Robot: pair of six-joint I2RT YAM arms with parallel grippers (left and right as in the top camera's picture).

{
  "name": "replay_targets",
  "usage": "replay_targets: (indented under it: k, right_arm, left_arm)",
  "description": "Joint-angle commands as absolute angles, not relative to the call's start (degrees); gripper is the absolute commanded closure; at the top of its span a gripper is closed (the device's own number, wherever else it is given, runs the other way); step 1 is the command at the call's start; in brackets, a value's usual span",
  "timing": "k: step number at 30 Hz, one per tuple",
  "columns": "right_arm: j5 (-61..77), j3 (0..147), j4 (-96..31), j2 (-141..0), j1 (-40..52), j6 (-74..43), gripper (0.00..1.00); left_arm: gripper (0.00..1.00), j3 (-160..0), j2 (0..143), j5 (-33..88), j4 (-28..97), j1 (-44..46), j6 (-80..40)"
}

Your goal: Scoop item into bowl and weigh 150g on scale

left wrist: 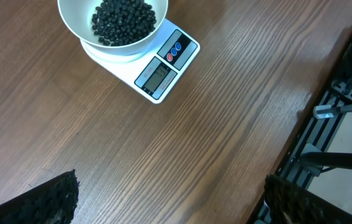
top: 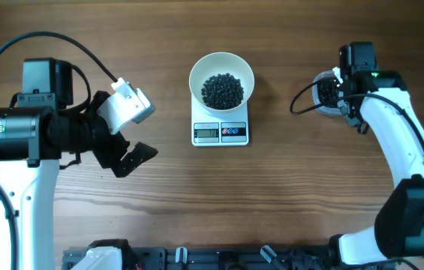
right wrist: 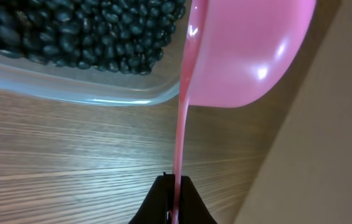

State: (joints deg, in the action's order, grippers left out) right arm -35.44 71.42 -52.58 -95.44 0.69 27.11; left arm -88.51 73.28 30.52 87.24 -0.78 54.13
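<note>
The white bowl [top: 221, 69] sits on the scale [top: 221, 133] near the centre of the table [top: 287, 202], covering its 12 o'clock half. Only the display [top: 206, 133] and three buttons [top: 232, 131] show at the 6 o'clock edge, the digits too small to read. Black beans [top: 222, 90] are heaped in the bowl. At 9 o'clock the left gripper [left wrist: 171, 186] hangs over bare wood, fingers [left wrist: 57, 199] spread wide and empty, only their dark tips in view. At 3 o'clock the right gripper [right wrist: 172, 205] pinches the thin handle of a pink scoop [right wrist: 250, 56]. The scoop's cup is at the corner of a clear tub [right wrist: 88, 93] of more beans, both cut off. The cup's contents are hidden.
</note>
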Motion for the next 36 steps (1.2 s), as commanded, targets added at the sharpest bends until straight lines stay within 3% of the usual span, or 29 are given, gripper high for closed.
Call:
replay_targets:
  k: [1, 22, 36]
  right_arm:
    - [-38.13, 72.27, -52.56, -97.47, 0.8, 30.44, 0.96]
    - [-46.39, 72.2, -47.62, -103.74, 1.98, 32.05, 0.96]
    - [-34.28, 71.88, -54.08, -103.79, 2.37, 34.54, 0.96]
  left_arm:
    - [0.0, -89.32, 72.6, 30.94, 87.31, -1.08, 54.68]
    - [0.0, -89.32, 72.6, 30.94, 87.31, -1.08, 54.68]
    - [0.0, -89.32, 72.6, 30.94, 87.31, -1.08, 54.68]
